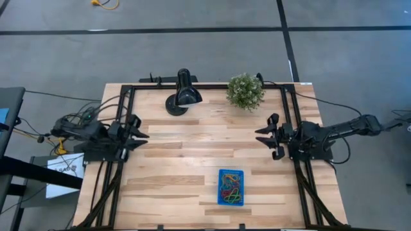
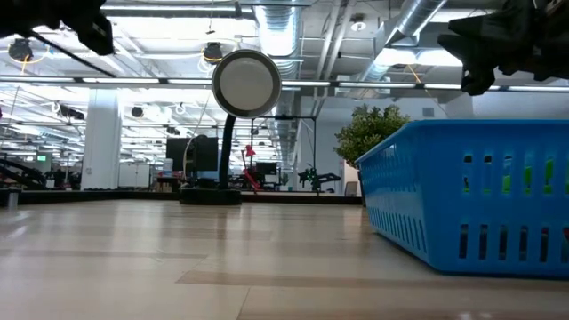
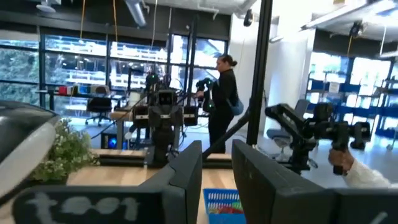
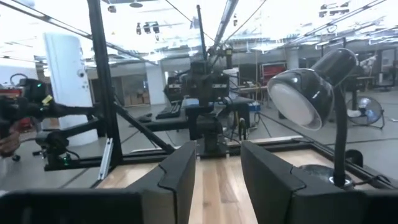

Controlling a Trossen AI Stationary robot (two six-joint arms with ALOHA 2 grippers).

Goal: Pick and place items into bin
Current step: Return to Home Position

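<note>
The bright blue bin rests on the table near its near edge, right of the middle. Tangled rubber bands, red, green, yellow and orange, lie inside it. In the low view the bin's slotted wall fills the right side. My left gripper moves at the table's left edge, raised, fingers open and holding nothing; its wrist view shows the bin beyond the fingers. My right gripper waits at the right edge, also open and holding nothing.
A black desk lamp and a small green plant stand along the far edge. A black frame rail borders the table. A person stands in the room beyond. Bare wood lies between the two arms.
</note>
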